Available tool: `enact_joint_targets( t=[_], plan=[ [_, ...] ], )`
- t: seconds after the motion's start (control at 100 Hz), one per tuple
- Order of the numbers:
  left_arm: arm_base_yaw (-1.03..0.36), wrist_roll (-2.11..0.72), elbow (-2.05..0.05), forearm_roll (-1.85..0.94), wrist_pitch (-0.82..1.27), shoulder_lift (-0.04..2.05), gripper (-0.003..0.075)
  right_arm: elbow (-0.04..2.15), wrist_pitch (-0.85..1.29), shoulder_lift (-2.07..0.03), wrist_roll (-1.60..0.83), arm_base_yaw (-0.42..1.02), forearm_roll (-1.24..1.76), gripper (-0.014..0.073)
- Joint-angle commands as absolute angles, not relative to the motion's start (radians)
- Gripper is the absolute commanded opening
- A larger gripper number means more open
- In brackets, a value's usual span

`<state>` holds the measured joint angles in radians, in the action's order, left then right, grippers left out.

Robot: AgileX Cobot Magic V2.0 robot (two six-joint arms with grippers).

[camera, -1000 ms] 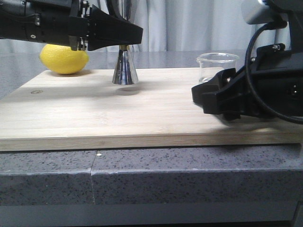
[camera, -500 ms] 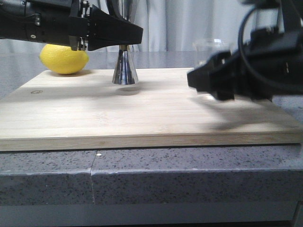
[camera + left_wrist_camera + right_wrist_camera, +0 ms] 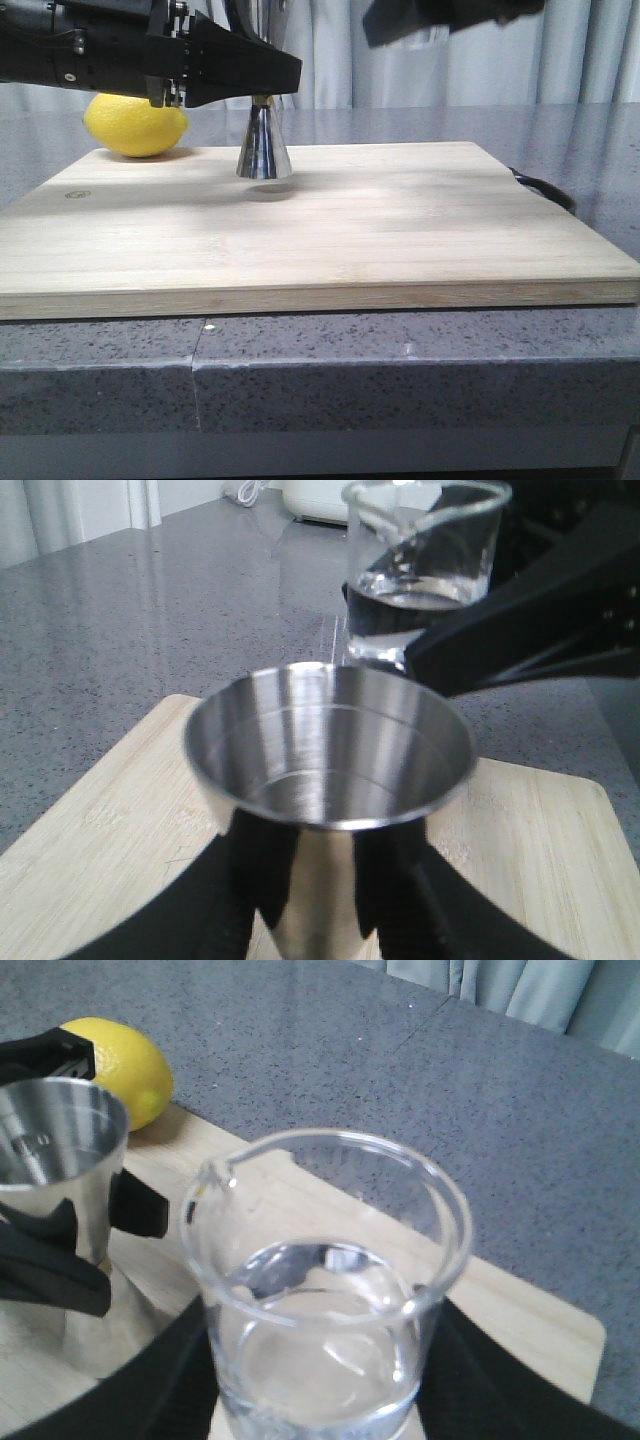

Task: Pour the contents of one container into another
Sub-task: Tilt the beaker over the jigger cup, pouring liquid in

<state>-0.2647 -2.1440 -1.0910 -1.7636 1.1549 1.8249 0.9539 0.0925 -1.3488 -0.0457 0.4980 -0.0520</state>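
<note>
The steel jigger (image 3: 263,148) stands on the wooden board (image 3: 380,230), and my left gripper (image 3: 262,82) is shut on its narrow waist. The left wrist view looks into its empty upper cup (image 3: 330,765), with a black finger on each side of the waist. My right gripper (image 3: 322,1390) is shut on the clear glass beaker (image 3: 325,1290), which holds clear liquid. The beaker (image 3: 425,565) hangs roughly upright, above and just beyond the jigger's rim. In the front view a dark part of the right gripper (image 3: 440,15) shows at the top edge, with just the beaker's bottom in view below it.
A yellow lemon (image 3: 135,125) lies at the board's far left corner, behind my left arm. A dark cable (image 3: 545,190) lies off the board's right edge. The board rests on a grey speckled counter (image 3: 400,390), with curtains behind.
My right gripper has lifted the beaker off the board's right side, up and leftward, mostly out of the top of the front view. The left gripper and jigger have not moved.
</note>
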Motion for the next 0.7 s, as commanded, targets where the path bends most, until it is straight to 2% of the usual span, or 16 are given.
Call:
enact_joint_targets(
  t=[0.0,0.47,0.69],
  plan=[
    [-0.272,-2.139,-1.123,-1.84,1.269,1.778,0.0188,1.082,0.153,-1.312,-0.078,0.503,-0.089,0.0292],
    [-0.272,-2.139,-1.123,-1.84,1.269,1.778,0.0188,1.495,0.619,-1.468,-0.388,0.572,-0.103,0.0288],
    [-0.272,-2.139,-1.123,-1.84,1.269,1.778,0.0188,1.612,0.73,-1.546,-0.478,0.611,-0.17,0.0288]
  ],
)
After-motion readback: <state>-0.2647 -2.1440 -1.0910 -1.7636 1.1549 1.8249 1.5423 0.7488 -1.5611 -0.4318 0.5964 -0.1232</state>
